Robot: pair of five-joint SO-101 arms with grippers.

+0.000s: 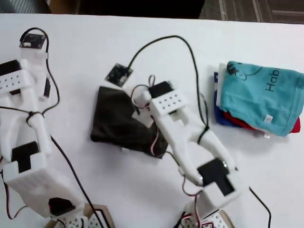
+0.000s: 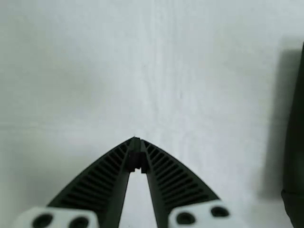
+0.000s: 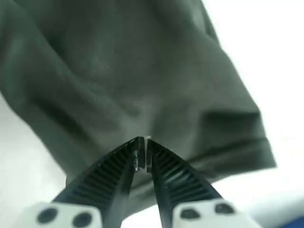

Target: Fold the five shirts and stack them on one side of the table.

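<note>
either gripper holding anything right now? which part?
Left gripper is shut on nothing, over bare table. Right gripper is shut over the dark shirt; no cloth shows between its tips.

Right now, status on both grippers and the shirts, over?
Left gripper shut over bare white table. Right gripper shut over folded black cloth shirt. Teal-topped stack of folded shirts off to the side; black cable lies between.

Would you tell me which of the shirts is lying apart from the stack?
The black shirt, which lies alone mid-table under the right gripper. The others sit piled together at the table's side, with the teal shirt on top.
</note>
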